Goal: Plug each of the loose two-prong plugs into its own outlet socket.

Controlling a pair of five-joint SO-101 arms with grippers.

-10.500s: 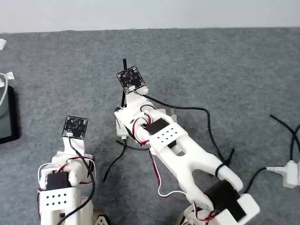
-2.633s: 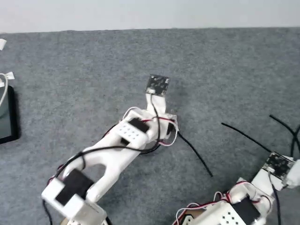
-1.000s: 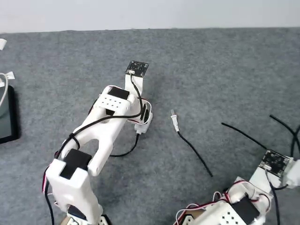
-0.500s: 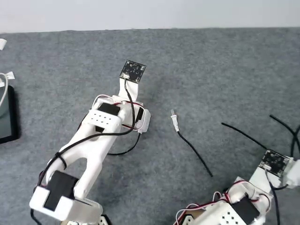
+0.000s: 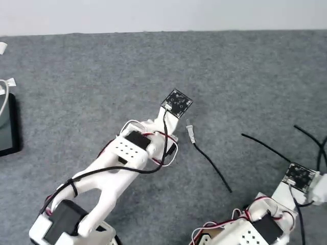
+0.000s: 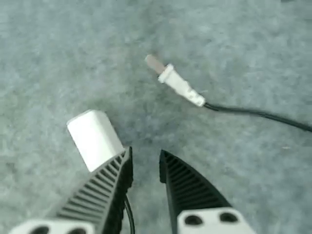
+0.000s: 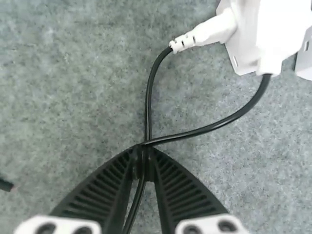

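Step in hand, as judged: grasp the loose plug (image 6: 178, 87). It lies flat on the table (image 5: 76, 71), just ahead of the left gripper (image 6: 145, 155), with its prongs pointing away from its black cord (image 5: 212, 166). The fingers stand slightly apart with nothing between them, and a white block (image 6: 95, 139) lies just beside one finger. Widen the fingers, centre them over the plug's white body rather than the prongs, and close squarely.

The right gripper (image 7: 143, 152) is clamped on a second cord (image 7: 148, 107) near the outlet (image 7: 265, 29).

Bare table surrounds the plug, and the far edge is well apart. Other cords (image 5: 268, 148) lie toward the right arm.
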